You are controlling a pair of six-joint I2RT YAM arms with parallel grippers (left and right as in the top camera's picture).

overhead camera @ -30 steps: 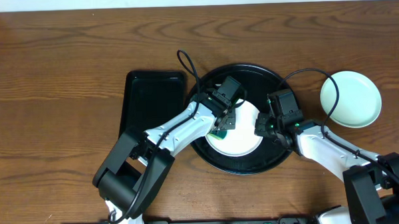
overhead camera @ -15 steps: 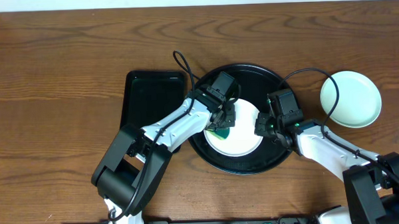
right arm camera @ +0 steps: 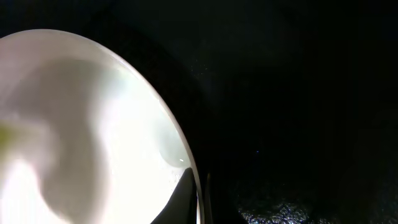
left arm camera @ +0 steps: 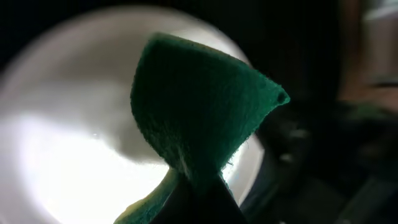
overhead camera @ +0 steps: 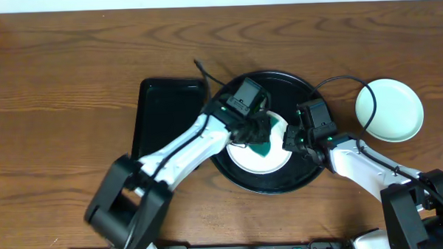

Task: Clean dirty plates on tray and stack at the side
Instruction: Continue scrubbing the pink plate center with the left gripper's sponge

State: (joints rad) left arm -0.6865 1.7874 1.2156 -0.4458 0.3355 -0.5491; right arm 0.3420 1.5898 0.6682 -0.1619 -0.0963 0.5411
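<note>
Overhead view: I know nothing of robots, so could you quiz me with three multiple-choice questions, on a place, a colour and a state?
1. Where is the lone plate? A. on a rectangular tray B. on the table, right of the round tray C. under the left arm
2. What colour is the cloth? A. red B. green C. yellow
3. How is the left end effector? A. open, empty B. out of view C. shut on the cloth

Answers: 1 B, it lies on bare wood beyond the tray's right rim. 2 B, the left wrist view shows it green. 3 C, it pinches the cloth over the plate on the tray.
</note>
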